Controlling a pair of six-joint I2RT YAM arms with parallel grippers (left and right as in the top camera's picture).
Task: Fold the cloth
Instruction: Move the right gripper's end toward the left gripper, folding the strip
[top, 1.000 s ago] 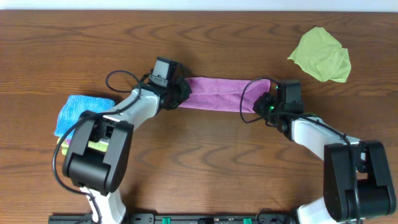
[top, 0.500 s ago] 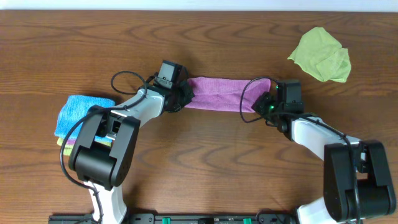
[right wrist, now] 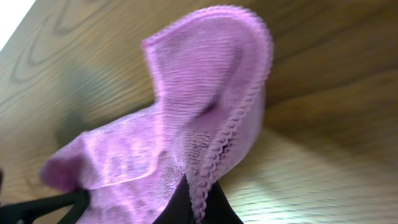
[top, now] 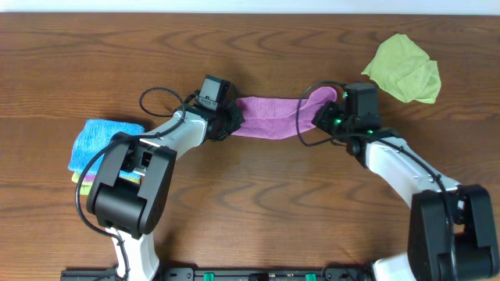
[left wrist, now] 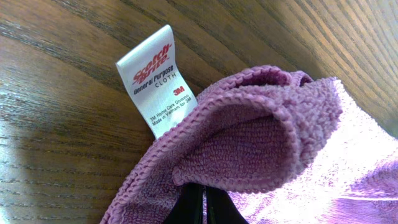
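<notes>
The purple-pink cloth (top: 269, 117) lies as a narrow band across the middle of the table, stretched between both arms. My left gripper (top: 233, 121) is shut on its left end; in the left wrist view the cloth (left wrist: 267, 143) bunches over the closed black fingertips (left wrist: 191, 208), with a white care tag (left wrist: 155, 78) hanging off the edge. My right gripper (top: 326, 119) is shut on the right end, which is lifted and curled up. The right wrist view shows the cloth's stitched edge (right wrist: 217, 112) pinched between the dark fingers (right wrist: 180, 208).
A lime-green cloth (top: 402, 69) lies crumpled at the back right. A bright blue folded cloth (top: 100, 140) rests on something yellow-green at the left, beside the left arm's base. Wooden tabletop (top: 258, 211) spreads in front of the arms.
The right gripper has closed on the cloth's right end and moved up and slightly left, lifting that end off the table. The left gripper shifted a little earlier and now holds still.
</notes>
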